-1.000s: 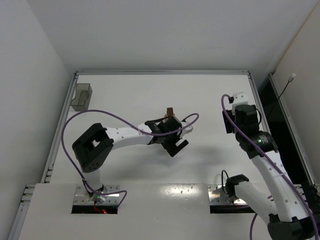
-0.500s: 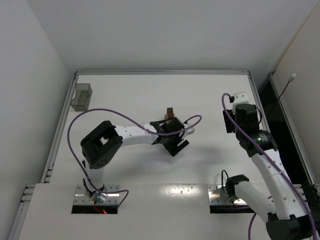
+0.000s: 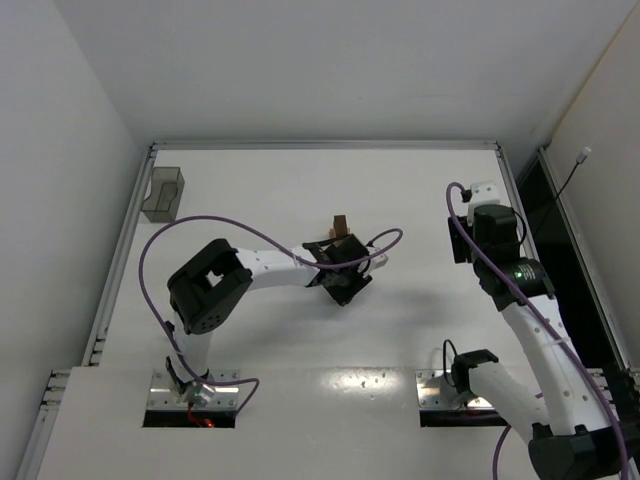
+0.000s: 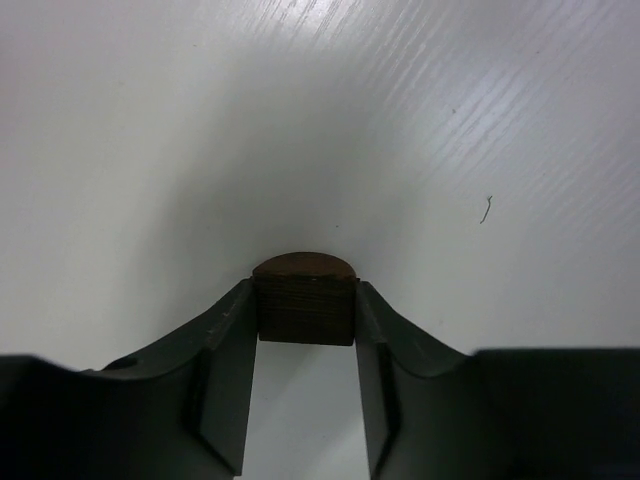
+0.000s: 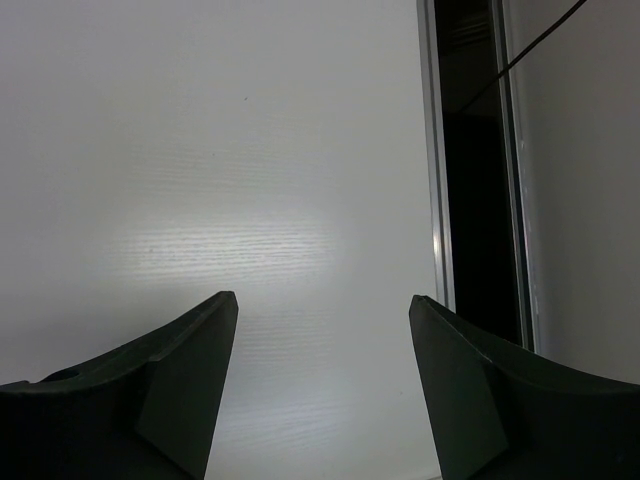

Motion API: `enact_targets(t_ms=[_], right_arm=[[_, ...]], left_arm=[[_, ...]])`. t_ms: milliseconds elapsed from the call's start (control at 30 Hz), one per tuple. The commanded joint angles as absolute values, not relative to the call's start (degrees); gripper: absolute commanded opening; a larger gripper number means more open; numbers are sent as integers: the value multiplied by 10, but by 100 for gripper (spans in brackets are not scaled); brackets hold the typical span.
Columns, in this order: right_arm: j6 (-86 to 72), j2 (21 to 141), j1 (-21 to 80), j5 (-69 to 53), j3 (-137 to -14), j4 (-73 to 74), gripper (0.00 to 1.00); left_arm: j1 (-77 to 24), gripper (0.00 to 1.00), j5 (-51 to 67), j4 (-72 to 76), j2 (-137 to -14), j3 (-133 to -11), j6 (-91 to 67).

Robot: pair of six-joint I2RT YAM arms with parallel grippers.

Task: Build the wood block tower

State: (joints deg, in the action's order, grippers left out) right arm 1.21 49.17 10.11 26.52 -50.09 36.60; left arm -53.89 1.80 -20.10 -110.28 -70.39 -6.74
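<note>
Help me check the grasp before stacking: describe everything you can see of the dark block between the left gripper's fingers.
The block looks like dark brown wood with horizontal grain on its squarish near face; its far edge appears rounded. It sits level at the tips of the left gripper, a black finger pressed against each side. White table lies beyond; whether the block touches it cannot be told.

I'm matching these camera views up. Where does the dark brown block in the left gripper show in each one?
Top external: the dark brown block is not visible; it is hidden under the left gripper at mid-table, just below the wood block tower in the picture.
Left wrist: lower centre, clamped between the two fingers.
Right wrist: not in it.
Shared landmark: the white table, seen in all three; the left gripper links the first two.
</note>
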Motion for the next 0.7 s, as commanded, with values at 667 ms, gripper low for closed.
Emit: enact_targets(t_ms=[667], right_arm=[[82, 354, 97, -46, -432, 202, 78]], left_arm=[[-327, 0, 637, 74, -940, -728, -445]])
